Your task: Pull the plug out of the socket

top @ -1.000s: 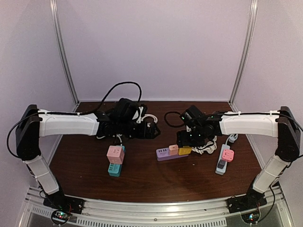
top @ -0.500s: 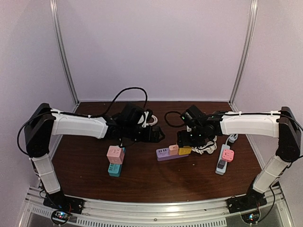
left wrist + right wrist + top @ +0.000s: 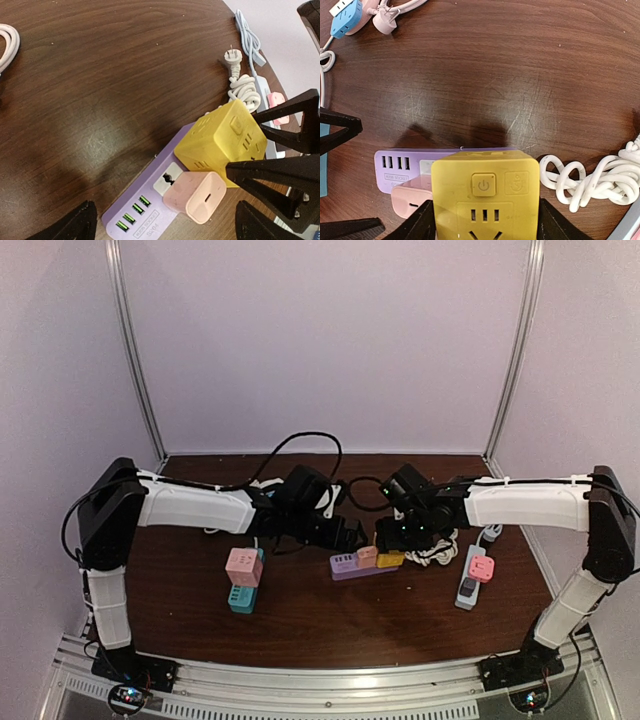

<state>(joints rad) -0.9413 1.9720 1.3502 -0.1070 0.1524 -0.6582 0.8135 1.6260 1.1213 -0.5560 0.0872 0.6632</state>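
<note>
Showing both my arms converged on the purple power strip (image 3: 135, 217), which lies on the dark wood tabletop (image 3: 100, 75) with its long axis running left to right across my reach. My right tool (image 3: 485, 212) is closing on opposite sides of the yellow cube plug (image 3: 485, 185), seated at the strip's right end directly under that wrist; contact isn't firm yet, and the pads are mostly cut off by the frame. My left tool (image 3: 165, 212) is spread wide and empty, facing the strip's left end and the pink plug (image 3: 195, 197) touching the cube. I judge the pull goes upward by the right arm, with the left bracing. A coiled white cable (image 3: 600, 185) crowds the right side.
</note>
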